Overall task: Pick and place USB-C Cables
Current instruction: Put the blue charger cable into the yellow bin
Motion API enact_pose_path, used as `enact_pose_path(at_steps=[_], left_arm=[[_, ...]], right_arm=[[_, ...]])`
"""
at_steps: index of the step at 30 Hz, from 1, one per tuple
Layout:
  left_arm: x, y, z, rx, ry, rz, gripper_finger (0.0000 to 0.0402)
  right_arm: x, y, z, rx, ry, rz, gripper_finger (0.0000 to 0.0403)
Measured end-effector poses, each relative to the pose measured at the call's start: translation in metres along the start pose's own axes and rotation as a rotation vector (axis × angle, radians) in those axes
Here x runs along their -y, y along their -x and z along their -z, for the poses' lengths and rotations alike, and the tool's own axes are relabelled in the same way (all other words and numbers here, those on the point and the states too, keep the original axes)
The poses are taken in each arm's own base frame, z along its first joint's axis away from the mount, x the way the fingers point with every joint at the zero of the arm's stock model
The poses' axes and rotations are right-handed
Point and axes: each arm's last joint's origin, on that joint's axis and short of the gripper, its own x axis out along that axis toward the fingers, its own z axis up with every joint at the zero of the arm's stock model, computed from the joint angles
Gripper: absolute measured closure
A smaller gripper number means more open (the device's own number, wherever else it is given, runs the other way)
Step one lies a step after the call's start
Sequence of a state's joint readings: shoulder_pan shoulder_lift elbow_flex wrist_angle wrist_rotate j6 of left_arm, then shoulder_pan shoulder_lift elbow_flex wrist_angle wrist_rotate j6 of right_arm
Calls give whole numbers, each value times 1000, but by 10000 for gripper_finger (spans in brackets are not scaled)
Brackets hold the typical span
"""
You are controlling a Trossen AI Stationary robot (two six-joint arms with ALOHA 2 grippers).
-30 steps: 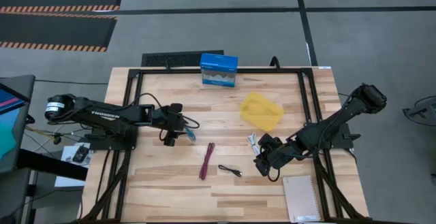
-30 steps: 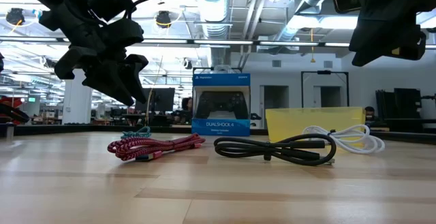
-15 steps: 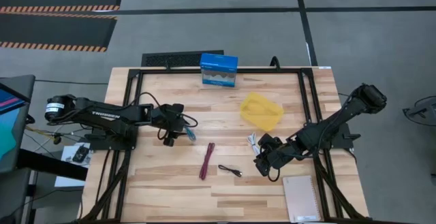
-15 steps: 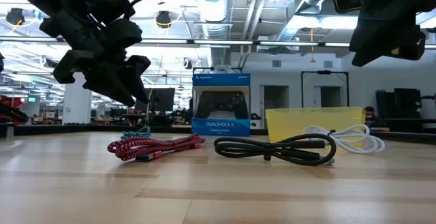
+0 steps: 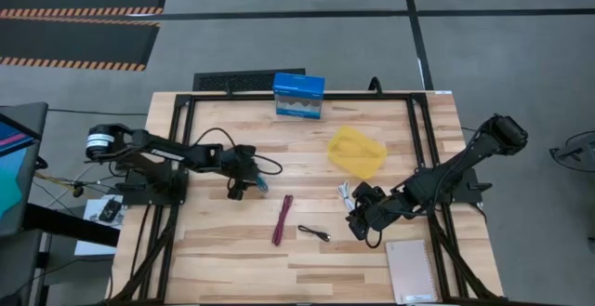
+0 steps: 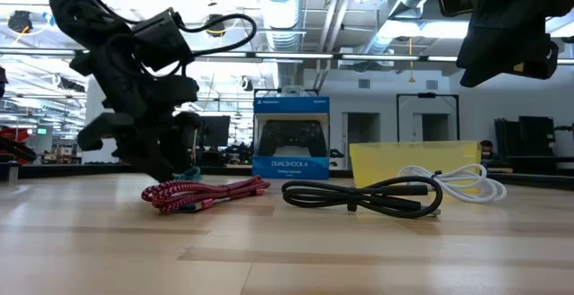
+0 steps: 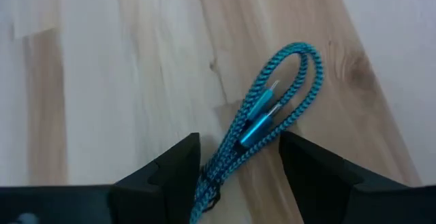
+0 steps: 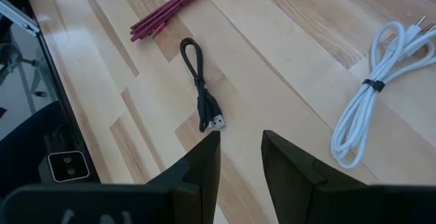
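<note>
The teal cable (image 7: 266,118) lies flat on the table (image 5: 307,250), doubled into a narrow loop with its two plugs tucked inside, well to the left of the yellow tray (image 5: 357,152). The left tool (image 7: 238,166) is right over it, fingers apart with the bundle's near end running between them; they stand low beside the cable but are not pinched on it. That straddle looks like the set-up for a grasp across the bundle's width, which would catch both strands at once.

The other three cables are also on the table. The maroon cable (image 5: 283,219) lies straight, below and left of the tray; the black cable (image 5: 314,233) sits just right of it, closer to the tray; the white cable (image 5: 344,193) lies coiled just below the tray's lower corner. All of them are spread apart, so each can probably be taken singly.

The tray is the only open container, and nothing can be seen in it, so no cable has been delivered yet. The blue box (image 5: 298,96) stands closed at the table's far edge, above and left of the tray.

The right tool (image 8: 240,157) waits below the tray near the white cable, fingers apart and holding nothing, with the black cable's plug just ahead of it.
</note>
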State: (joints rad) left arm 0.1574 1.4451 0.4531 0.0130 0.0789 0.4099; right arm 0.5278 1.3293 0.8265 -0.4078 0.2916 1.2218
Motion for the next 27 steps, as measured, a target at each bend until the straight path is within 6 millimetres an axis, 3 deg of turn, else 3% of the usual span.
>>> enact_pose_path(at_steps=[6,15,27], left_arm=[[1,-6,2,-13,17,37,244],[3,-6,3,-18,64,62,386],[-3,-8,-6,95,279,-31,397]], right_arm=[[0,0,0,0,0,0,269],[0,0,0,2,-2,-4,269],[0,0,-1,28,-3,3,269]])
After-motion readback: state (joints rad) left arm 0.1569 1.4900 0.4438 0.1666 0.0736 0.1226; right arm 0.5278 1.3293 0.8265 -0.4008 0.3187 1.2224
